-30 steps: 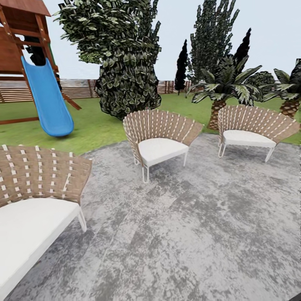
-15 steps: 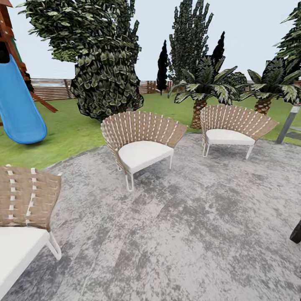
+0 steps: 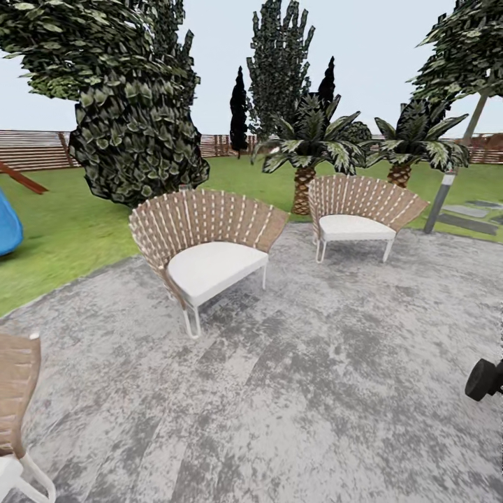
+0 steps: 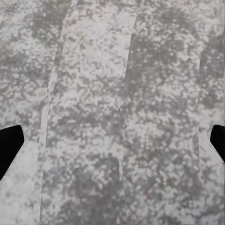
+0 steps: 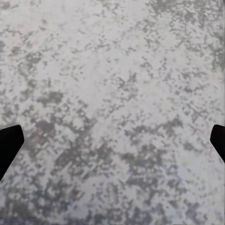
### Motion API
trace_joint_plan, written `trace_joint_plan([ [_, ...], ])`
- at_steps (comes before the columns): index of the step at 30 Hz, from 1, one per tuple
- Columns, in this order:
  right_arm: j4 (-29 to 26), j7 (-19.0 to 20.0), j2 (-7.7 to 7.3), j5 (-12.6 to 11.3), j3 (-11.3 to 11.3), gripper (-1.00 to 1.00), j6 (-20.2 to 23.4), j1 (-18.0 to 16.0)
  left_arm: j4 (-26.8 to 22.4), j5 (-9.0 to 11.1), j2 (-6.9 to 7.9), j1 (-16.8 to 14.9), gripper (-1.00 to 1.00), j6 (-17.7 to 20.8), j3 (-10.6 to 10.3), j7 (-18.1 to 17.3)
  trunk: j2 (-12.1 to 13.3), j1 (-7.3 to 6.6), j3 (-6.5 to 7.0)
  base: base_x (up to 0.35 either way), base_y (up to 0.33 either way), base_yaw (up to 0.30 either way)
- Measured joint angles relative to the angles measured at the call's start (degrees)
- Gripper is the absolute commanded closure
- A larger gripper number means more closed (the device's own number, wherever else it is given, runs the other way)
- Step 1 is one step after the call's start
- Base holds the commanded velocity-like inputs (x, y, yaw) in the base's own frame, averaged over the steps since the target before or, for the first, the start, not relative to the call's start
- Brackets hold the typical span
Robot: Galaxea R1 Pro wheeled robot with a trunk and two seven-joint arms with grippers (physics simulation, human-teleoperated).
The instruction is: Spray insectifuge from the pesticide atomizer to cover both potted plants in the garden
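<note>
the garden [image 3: 84, 230] is a green lawn that goes around a round patio [image 3: 314, 391] of mottled grey paving. the pictures give no sight of the atomizer or of the two small potted plants, so i cannot tell where they lie or how they stand to the grippers.

from left to right in the head view: a corner of a blue slide [image 3: 8, 225] sits at the left edge of the lawn, and a wooden fence [image 3: 31, 148] runs along the far side. a part of a wicker seat [image 3: 17, 391] shows at the lower left corner of the patio. behind the patio's far left edge stands a big dark leafy tree [image 3: 133, 133]. a wicker chair [image 3: 206, 241] with a white cushion stands near that edge, and a second wicker chair [image 3: 360, 209] stands further right at the far edge, with two palms [image 3: 307, 143] just behind it. a grey post [image 3: 439, 202] leans at the right. a black round part [image 3: 483, 378] comes in at the right edge; i cannot tell what it is.

in the left wrist view the left gripper [image 4: 112, 140] has its two dark fingertips wide apart, with bare paving between them. the right gripper [image 5: 112, 140] in the right wrist view is also spread wide over the paving and holds nothing.
</note>
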Motion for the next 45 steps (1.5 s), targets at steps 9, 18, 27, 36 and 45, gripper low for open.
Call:
trace_joint_plan([
  [9, 0.0, 0.0, 0.02, 0.1, 0.0, -1.00, 0.0, 0.0, 0.0, 0.0, -0.03, 0.0, -1.00, 0.0, 0.0, 0.0, 0.0, 0.00, 0.00, 0.316, 0.156, -0.264],
  [18, 0.1, 0.0, 0.08, 0.1, 0.0, -1.00, 0.0, 0.0, 0.0, 0.0, -0.03, 0.0, -1.00, 0.0, 0.0, 0.0, 0.0, 0.00, 0.00, 0.334, 0.023, -0.264],
  [27, 0.1, 0.0, 0.08, 0.1, 0.0, -1.00, 0.0, 0.0, 0.0, 0.0, -0.03, 0.0, -1.00, 0.0, 0.0, 0.0, 0.0, 0.00, 0.00, 0.335, 0.000, -0.264],
  [36, 0.1, 0.0, 0.08, 0.1, 0.0, -1.00, 0.0, 0.0, 0.0, 0.0, -0.02, 0.0, -1.00, 0.0, 0.0, 0.0, 0.0, 0.00, 0.00, 0.336, 0.000, -0.264],
  [45, 0.1, 0.0, 0.08, 0.1, 0.0, -1.00, 0.0, 0.0, 0.0, 0.0, 0.00, 0.0, -1.00, -0.1, 0.0, 0.0, 0.0, 0.00, 0.00, 0.335, 0.000, -0.264],
])
